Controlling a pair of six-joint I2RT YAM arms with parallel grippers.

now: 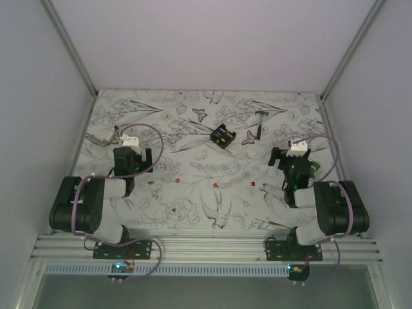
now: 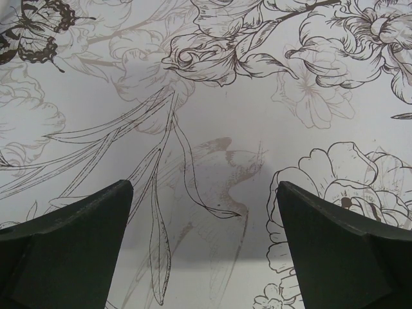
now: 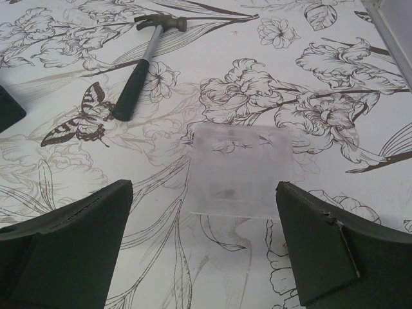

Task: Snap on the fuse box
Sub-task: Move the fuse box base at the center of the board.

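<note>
Top external is showing you the fuse box [image 1: 223,136] lying on the flowered table [image 1: 193,187] near the middle, well apart from both arms. Its fused face is pointing up at the camera, with blue and yellow specks showing. It is sitting skewed to the table edges, and its long axis seems to be running from far-left to near-right, though the box is too small there for a sure read.

The left gripper [image 2: 203,187] is hanging open over bare cloth, holding nothing. The right gripper [image 3: 205,187] is also standing open and empty, with a clear cover [image 3: 238,168] lying flat on the table just ahead of its fingers. I am judging that to be the piece that snaps on.

Here is what is threatening you:

- **Visibility:** The cover is nearly vanishing against the print, so you are risking a misjudged edge and fingers skating over it or pushing it away.
- **Grip:** It is lying flat, so it is leaving the jaws little to bite.
- **Alignment:** If you are carrying it over without turning it to match the skewed box, the clips are likely missing. The unheld box is then probably sliding under the press.
- **Obstacle:** The hammer [image 3: 141,64] is lying near the path between cover and box, so you are risking a knock.
</note>
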